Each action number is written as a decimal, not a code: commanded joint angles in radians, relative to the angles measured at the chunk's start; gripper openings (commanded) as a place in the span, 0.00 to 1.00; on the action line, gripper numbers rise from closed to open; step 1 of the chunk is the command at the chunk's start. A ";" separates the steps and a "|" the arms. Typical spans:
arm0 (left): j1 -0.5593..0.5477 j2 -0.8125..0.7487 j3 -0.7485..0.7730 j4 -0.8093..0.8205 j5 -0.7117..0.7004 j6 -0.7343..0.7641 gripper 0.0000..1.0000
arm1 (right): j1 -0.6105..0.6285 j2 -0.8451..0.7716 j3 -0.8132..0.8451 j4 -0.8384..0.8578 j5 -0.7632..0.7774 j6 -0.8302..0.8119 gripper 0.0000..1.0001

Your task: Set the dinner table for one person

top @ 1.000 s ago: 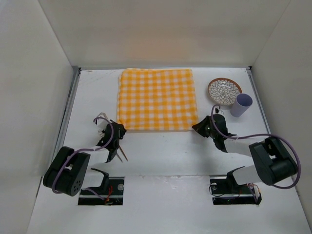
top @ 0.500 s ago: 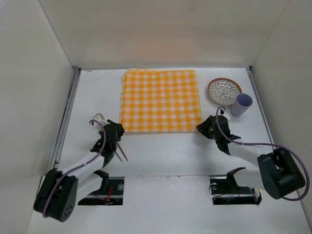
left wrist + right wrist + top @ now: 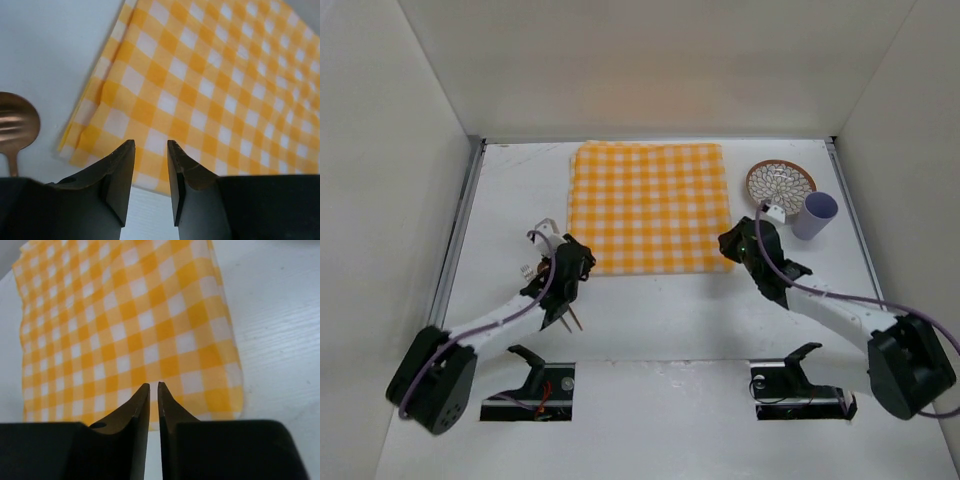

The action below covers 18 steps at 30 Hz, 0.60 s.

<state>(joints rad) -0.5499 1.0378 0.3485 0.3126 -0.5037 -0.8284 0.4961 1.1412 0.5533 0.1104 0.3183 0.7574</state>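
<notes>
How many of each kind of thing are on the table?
Checked cloth: 1
Patterned plate: 1
Purple cup: 1
Copper cutlery pieces: 2, partly hidden
Total: 5

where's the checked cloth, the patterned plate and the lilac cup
checked cloth [image 3: 648, 205], top view, centre of the fabric
patterned plate [image 3: 780, 183], top view, middle of its inner face
lilac cup [image 3: 808, 227], top view, outer side wall
</notes>
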 commanded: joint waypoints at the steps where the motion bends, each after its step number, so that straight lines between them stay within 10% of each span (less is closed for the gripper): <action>1: -0.003 0.177 0.070 0.127 0.020 -0.006 0.30 | 0.025 0.122 0.045 0.112 0.001 -0.027 0.15; 12: 0.025 0.197 -0.035 0.112 -0.019 -0.040 0.32 | 0.025 0.292 -0.007 0.135 -0.028 0.117 0.19; 18: -0.041 0.108 0.012 0.102 -0.029 -0.002 0.43 | -0.030 0.177 0.042 0.095 -0.015 0.094 0.54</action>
<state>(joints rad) -0.5610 1.2037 0.3210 0.3916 -0.5030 -0.8505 0.4961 1.3987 0.5480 0.1814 0.2806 0.8558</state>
